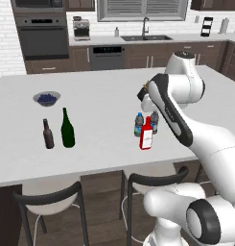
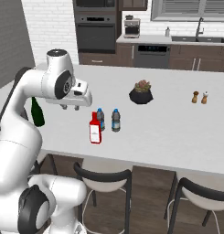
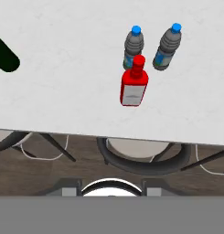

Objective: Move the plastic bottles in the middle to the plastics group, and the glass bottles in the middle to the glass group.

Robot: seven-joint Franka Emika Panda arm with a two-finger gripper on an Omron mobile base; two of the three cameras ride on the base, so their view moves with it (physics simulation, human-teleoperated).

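Observation:
Near the island's front edge stands a red flat-sided bottle [image 1: 146, 135] [image 2: 95, 130] [image 3: 133, 86] with a white label. Just behind it are two small clear water bottles [image 1: 138, 125] [image 1: 154, 122] [image 2: 100, 119] [image 2: 115, 119] [image 3: 133, 46] [image 3: 168, 48], both blue-capped. A tall dark green wine bottle [image 1: 67, 129] [image 2: 37, 112] and a shorter brown bottle [image 1: 48, 134] stand together far to the left. My gripper [image 2: 71, 108] hangs open and empty in the air, above the counter and left of the three bottles, touching nothing.
A bowl of blueberries [image 1: 46, 99] sits behind the glass pair. A potted plant [image 2: 141, 93] and two shakers [image 2: 200, 97] stand on the right side. Stools [image 1: 52, 194] [image 2: 104, 176] are tucked under the front edge of the white counter [image 1: 99, 158].

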